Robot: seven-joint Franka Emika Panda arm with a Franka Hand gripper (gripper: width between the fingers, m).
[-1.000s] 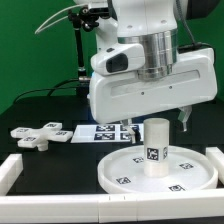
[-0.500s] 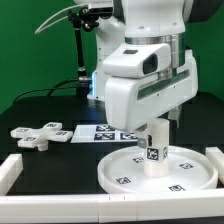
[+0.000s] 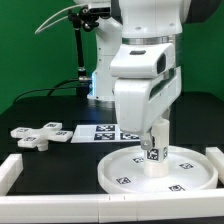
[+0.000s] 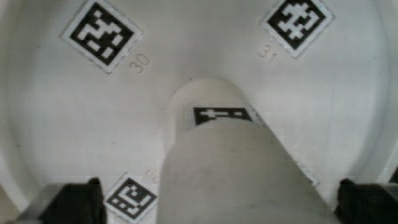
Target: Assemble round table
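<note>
The large rimmed round disc (image 3: 160,170) lies flat on the black table at the exterior view's right, tags on its top. The short cylindrical leg (image 3: 154,153) stands upright at its middle, and in the wrist view the leg (image 4: 231,165) fills the centre over the disc (image 4: 196,50). My gripper (image 3: 156,128) is lowered over the leg's top, open, with one dark fingertip (image 4: 75,200) on each side of the leg, apart from it. The cross-shaped foot piece (image 3: 38,133) lies on the table at the exterior view's left.
The marker board (image 3: 100,132) lies behind the disc. A white border rail (image 3: 8,175) runs along the exterior view's left front, another (image 3: 216,155) at the right. A black stand (image 3: 80,60) rises at the back against the green backdrop.
The arm has turned above the leg, so the open fingers now straddle its top. The disc, leg and foot piece have not moved.
</note>
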